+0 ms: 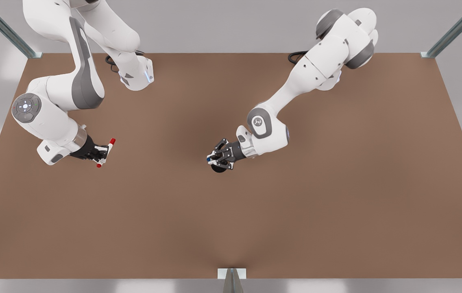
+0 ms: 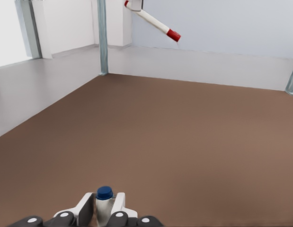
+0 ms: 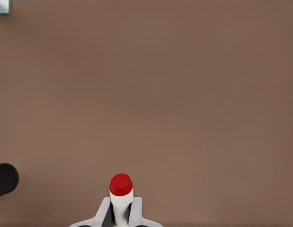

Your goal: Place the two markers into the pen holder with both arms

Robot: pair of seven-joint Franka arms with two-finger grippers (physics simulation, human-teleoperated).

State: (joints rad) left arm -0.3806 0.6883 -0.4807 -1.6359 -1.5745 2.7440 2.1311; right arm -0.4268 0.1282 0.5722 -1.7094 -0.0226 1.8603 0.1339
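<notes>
Brown tabletop [image 1: 231,228]. Left gripper [image 1: 217,156], frame centre, clamps blue marker [image 2: 104,199] over pen holder [image 1: 219,167]; right gripper [image 1: 103,153], left, clamps red marker [image 1: 106,152]. Neither marker deposited yet.

No text, label, brand or number can be read on anything pictured. A small pale emblem is borne on the grey joint cover [image 1: 258,121] of the arm at the front view's right, and a ring of small light marks on the round joint cover [image 1: 25,107] of the other arm, but neither can be made out as letters or figures.
</notes>
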